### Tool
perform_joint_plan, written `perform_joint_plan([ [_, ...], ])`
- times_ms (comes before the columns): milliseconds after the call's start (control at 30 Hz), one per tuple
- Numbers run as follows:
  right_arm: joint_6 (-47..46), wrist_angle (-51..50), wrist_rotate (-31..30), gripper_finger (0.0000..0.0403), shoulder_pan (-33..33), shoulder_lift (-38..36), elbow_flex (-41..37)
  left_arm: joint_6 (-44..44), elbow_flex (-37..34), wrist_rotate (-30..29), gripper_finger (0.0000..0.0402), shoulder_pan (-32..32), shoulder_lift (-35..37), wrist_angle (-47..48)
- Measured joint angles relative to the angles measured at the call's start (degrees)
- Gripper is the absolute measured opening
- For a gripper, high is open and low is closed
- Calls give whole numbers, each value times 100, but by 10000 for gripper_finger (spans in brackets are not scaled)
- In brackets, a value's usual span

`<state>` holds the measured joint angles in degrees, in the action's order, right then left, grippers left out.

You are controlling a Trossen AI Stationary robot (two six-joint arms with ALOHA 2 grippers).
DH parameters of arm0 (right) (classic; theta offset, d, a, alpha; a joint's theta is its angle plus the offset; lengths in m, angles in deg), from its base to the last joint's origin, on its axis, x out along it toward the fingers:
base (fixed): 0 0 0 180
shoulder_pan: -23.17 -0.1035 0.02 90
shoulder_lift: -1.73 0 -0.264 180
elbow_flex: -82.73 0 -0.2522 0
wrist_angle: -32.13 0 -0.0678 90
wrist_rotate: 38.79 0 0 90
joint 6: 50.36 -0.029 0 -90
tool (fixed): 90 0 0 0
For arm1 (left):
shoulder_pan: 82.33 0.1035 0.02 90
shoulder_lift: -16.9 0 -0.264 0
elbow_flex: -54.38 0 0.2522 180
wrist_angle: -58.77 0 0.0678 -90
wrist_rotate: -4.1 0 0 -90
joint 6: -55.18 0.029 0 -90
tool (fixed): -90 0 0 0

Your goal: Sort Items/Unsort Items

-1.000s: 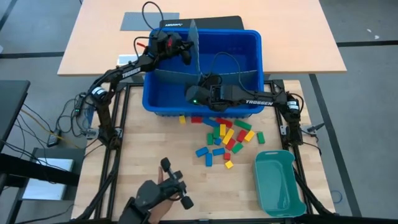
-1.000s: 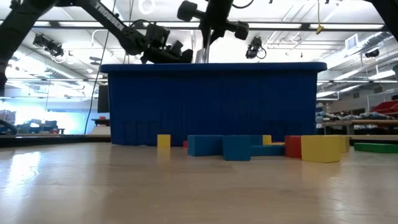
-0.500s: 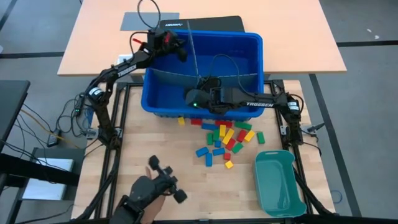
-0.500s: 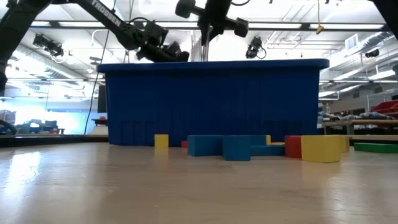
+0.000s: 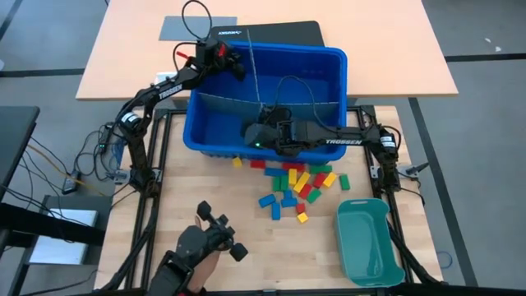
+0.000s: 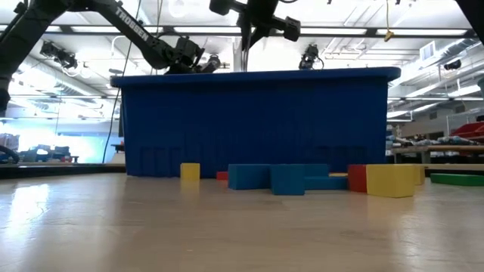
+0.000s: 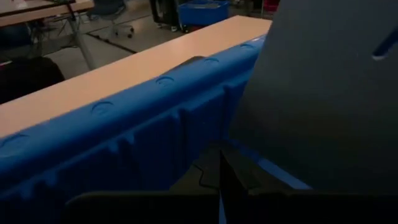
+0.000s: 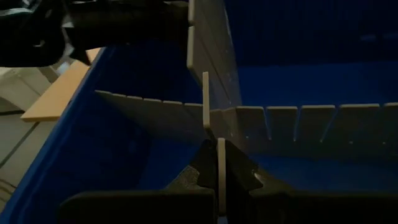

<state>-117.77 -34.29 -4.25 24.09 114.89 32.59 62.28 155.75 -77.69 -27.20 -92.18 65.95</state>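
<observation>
My working surface is a pale wooden tabletop [image 5: 189, 205]. Directly on it I see a large blue bin [image 5: 214, 140] toward the far side, a loose cluster of red, yellow, green and blue blocks [image 5: 296, 182] just in front of the bin, and a teal tray [image 5: 367, 244] at the near right corner, apart from the blocks.
</observation>
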Motion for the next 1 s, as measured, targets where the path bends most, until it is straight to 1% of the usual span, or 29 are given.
perform_joint_plan([
  [233, 4, 58, -96, 0, -162, 0, 0, -5, -2, 284, 2, -4, -6, -353],
  [533, 310, 67, -224, 0, -308, 0, 213, -11, -2, 1278, 1, -46, -6, -623],
  [633, 384, 71, -279, 0, -339, 0, 292, -11, -2, 1525, 1, -38, -6, -720],
  [800, 285, 43, -308, 0, -364, 0, 299, 2, -2, 1963, 1, -39, -6, -804],
  [1000, 101, 18, -273, 0, -350, 0, 299, 12, -4, 2008, 1, -37, -6, -865],
])
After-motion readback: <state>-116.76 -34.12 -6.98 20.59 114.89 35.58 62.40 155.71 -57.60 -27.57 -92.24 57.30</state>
